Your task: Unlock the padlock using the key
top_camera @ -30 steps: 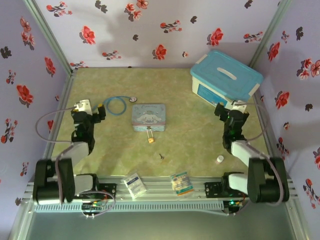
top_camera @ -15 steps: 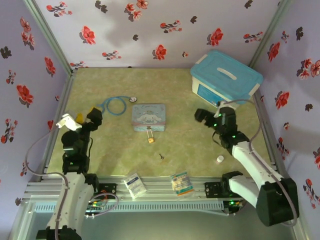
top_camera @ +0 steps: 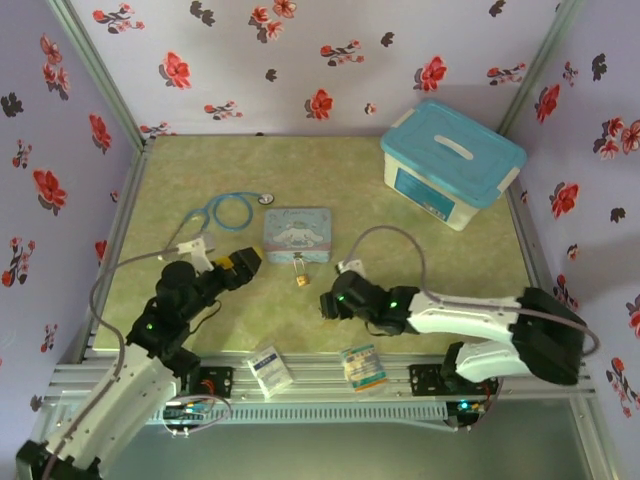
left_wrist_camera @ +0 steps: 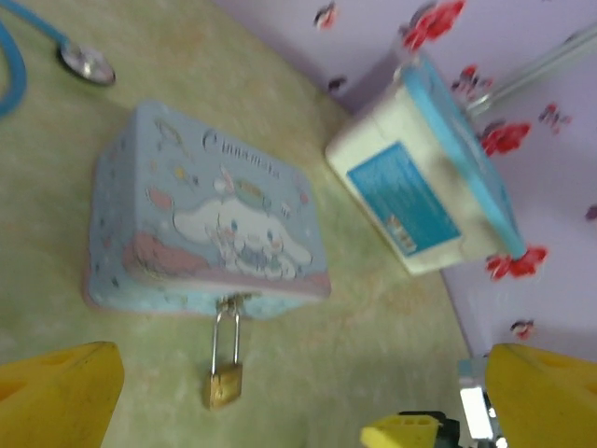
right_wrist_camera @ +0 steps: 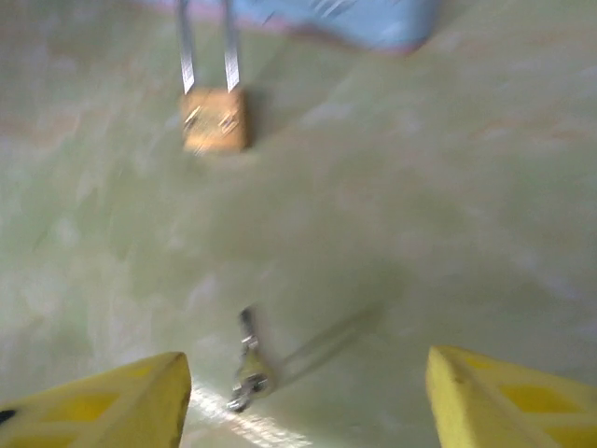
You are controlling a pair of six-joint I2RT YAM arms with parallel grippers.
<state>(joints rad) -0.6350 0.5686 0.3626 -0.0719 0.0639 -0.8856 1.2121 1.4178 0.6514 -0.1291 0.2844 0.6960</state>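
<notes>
The padlock (top_camera: 300,277), a brass body on a thin silver shackle, hangs from the front clasp of the pale-blue cartoon tin (top_camera: 297,232) and lies on the green mat. My left gripper (top_camera: 245,262) is open just left of it, and its view shows the padlock (left_wrist_camera: 224,385) between and ahead of its fingers. My right gripper (top_camera: 330,303) is low over the mat in front of the padlock. The small dark key (right_wrist_camera: 247,364) lies flat between its open yellow fingers (right_wrist_camera: 103,401), nearer the left one and untouched. The padlock (right_wrist_camera: 215,119) is further ahead.
A white storage box with a blue lid (top_camera: 452,160) stands at the back right. A blue stethoscope (top_camera: 232,210) lies left of the tin. Two small packets (top_camera: 268,368) (top_camera: 362,365) rest on the near rail. Flowered walls close in three sides.
Both arms swung in from the sides to the middle. The left gripper came up beside the padlock. The right gripper dropped low over the key.
</notes>
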